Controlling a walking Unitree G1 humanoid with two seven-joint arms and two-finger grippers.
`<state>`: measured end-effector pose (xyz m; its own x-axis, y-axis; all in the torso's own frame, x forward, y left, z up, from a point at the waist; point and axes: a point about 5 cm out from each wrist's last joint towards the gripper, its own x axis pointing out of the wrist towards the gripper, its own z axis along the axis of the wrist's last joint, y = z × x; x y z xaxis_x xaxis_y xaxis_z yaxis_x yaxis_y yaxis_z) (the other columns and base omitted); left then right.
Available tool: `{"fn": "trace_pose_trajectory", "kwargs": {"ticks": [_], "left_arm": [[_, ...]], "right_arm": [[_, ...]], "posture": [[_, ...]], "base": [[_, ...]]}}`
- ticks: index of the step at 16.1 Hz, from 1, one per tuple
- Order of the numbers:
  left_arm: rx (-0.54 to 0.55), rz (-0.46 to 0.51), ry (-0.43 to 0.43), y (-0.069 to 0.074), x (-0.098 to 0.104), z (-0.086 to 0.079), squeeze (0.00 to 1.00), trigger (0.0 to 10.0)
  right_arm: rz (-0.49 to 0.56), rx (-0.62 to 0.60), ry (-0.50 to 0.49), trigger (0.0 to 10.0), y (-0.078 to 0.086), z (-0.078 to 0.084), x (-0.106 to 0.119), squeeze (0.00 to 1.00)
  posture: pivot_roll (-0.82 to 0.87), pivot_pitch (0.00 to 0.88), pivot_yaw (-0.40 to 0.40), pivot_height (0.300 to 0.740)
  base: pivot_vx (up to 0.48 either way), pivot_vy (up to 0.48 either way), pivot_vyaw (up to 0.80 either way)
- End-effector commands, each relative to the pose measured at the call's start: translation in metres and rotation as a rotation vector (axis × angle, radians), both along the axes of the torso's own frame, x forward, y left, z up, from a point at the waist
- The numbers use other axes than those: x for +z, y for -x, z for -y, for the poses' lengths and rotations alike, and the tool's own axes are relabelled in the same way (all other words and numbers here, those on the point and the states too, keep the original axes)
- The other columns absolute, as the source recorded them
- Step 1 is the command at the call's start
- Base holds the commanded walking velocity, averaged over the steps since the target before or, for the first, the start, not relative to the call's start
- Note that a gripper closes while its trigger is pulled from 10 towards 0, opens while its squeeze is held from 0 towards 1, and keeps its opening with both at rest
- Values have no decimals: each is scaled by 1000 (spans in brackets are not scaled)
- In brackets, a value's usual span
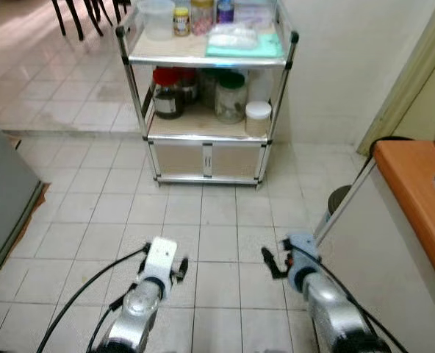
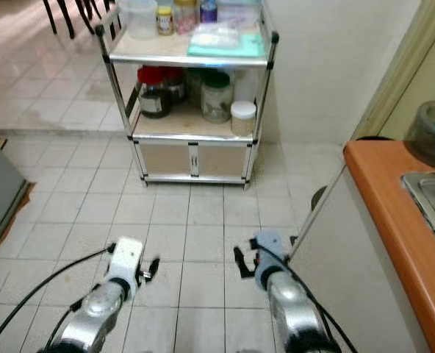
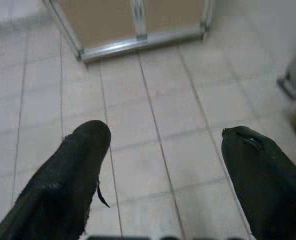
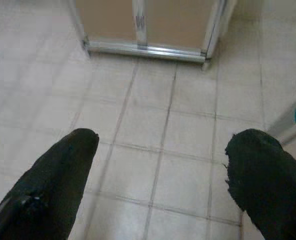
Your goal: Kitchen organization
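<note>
I'm looking down at a pale tiled floor (image 1: 217, 213) with a metal-framed kitchen shelf trolley (image 1: 206, 95) standing against the white wall ahead. Its top shelf carries a clear plastic tub (image 1: 157, 18), a yellow-labelled jar (image 1: 181, 20) and a teal cloth with a clear bag on it (image 1: 243, 40). The middle shelf holds a red-lidded dark jar (image 1: 167, 94), a large glass jar with a dark green lid (image 1: 231, 95) and a small white-lidded tub (image 1: 258, 118). Below sit two beige cabinet doors (image 1: 206, 158).

My left end effector (image 1: 179, 268) hovers high over the tiles, well short of the trolley; in the left wrist view its fingers (image 3: 73, 170) are spread wide with nothing between them. My right end effector (image 1: 270, 262) is level with it, also gaping wide and empty, fingers (image 4: 63, 175) apart over bare tile.

On my right, an orange-topped surface (image 2: 394, 228) with a steel sink (image 2: 430, 195) crowds close to the right arm. A grey appliance edge (image 1: 4, 198) stands at left. Dark chair legs (image 1: 78, 15) are cut off at the top, as are the upper jars. A dark round object (image 1: 339, 198) beside the surface is too hidden to identify.
</note>
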<state>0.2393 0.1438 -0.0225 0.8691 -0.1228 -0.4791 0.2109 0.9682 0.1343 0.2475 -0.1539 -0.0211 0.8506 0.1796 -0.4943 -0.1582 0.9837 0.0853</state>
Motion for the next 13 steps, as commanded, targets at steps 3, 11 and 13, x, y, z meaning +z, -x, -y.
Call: {"fn": "trace_pose_trajectory", "kwargs": {"ticks": [3, 11, 13], "left_arm": [[43, 131, 67, 3, 30, 0, 0, 10000], [70, 221, 61, 4, 76, -14, 0, 10000], [69, 293, 20, 8, 91, -12, 0, 10000]], "right_arm": [[131, -75, -37, 10000, 8, 6, 19, 1000], [261, -74, -43, 10000, 21, -4, 82, 1000], [303, -14, -67, 10000, 24, -7, 91, 1000]], "posture": [[-137, 0, 103, 740], [-107, 0, 86, 740], [-62, 0, 45, 740]], "base": [[0, 245, 0], [0, 120, -587], [0, 0, -800]]}}
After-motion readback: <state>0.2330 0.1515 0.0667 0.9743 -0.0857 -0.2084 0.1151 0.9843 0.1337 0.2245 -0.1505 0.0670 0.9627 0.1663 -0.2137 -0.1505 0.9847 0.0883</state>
